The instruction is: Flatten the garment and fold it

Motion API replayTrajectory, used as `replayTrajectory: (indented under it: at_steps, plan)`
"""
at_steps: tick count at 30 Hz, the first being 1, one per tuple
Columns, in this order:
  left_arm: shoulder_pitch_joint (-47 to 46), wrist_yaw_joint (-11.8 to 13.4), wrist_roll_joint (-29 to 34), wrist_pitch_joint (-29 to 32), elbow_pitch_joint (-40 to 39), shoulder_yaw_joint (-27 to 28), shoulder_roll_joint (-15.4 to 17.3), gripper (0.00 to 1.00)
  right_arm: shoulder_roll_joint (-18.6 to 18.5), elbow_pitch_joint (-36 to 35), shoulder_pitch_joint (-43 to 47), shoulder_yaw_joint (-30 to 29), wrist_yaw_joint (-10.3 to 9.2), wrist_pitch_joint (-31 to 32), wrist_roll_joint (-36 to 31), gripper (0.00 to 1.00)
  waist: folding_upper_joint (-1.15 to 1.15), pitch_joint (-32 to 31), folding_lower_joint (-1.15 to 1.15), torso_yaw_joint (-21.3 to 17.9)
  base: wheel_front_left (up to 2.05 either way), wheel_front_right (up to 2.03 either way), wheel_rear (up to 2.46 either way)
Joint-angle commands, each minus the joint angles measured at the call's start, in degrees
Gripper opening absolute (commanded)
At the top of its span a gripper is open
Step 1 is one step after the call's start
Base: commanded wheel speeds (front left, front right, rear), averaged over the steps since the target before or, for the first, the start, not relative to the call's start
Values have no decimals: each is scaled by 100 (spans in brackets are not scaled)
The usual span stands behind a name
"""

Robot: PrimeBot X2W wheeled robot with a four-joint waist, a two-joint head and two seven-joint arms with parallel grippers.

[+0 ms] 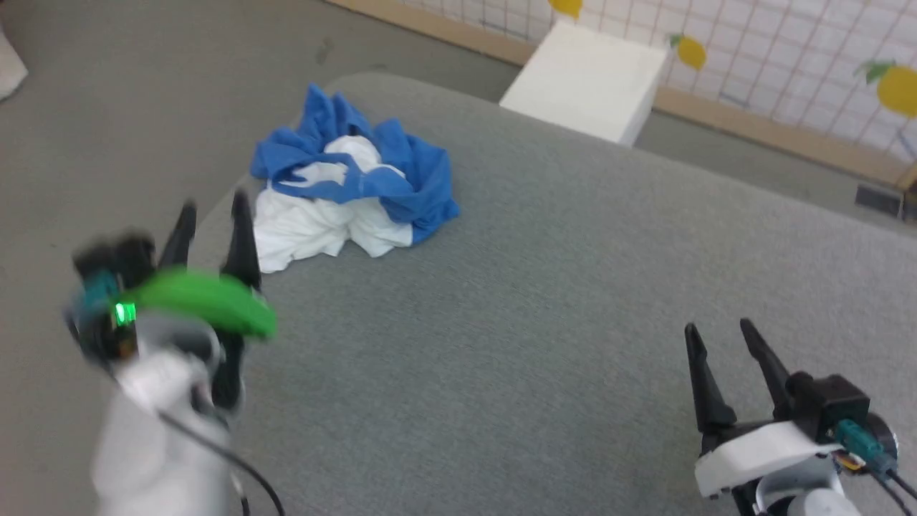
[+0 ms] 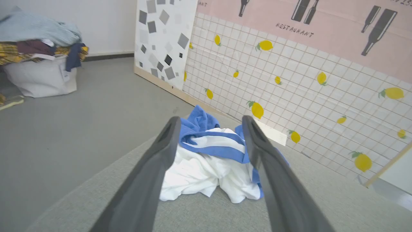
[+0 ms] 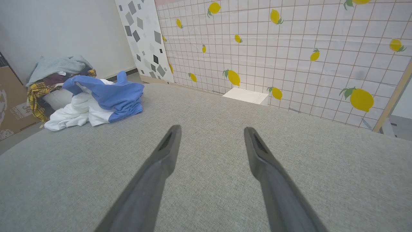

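Dark tapered left pincer (image 1: 213,202) spread, right pincer (image 1: 717,326) spread, crumpled blue-white garment (image 1: 344,193), grey woven surface (image 1: 516,322)

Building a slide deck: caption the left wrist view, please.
Open left end effector aimed at a crumpled blue-and-white T-shirt on a grey cushion, lemon-patterned wall behind.

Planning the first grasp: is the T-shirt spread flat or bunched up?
Bunched up. The garment lies in a crumpled heap on the grey surface, blue parts twisted over the white body.

A white box (image 1: 587,79) sits between the grey surface (image 1: 537,322) and lemon-print wall (image 1: 788,57).
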Motion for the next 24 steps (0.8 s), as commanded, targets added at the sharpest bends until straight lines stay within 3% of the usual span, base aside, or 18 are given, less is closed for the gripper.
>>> replayTrajectory:
  at_steps: [1, 6, 13, 20, 24]
  plan:
    - [-390, -83, -163, 239, 195, 9, 119, 100, -3, -99, -115, -44, -9, 58, -94, 100, 0, 488, 0, -387, 0, 0, 0]
    - [-1752, -250, -957, 1745, 1245, 39, 582, 100, -3, -576, -237, -227, -9, 384, -412, 100, 0, 1166, 0, -774, 0, 0, 0]
    - [-2712, -292, -1650, 3561, 2243, 10, 1147, 100, -3, -1199, -332, -458, -9, 683, -654, 100, 0, 1995, 0, -1224, 0, 0, 0]
    - [-2642, -154, -1559, 4181, 2986, -261, 1162, 100, -3, -1435, -298, -646, -9, 737, -679, 100, 0, 2361, 0, -1292, 0, 0, 0]
    - [-2460, -12, -1452, 4184, 3313, -347, 1187, 100, -3, -1402, -337, -632, -9, 716, -629, 100, 0, 2321, 0, -1259, 0, 0, 0]
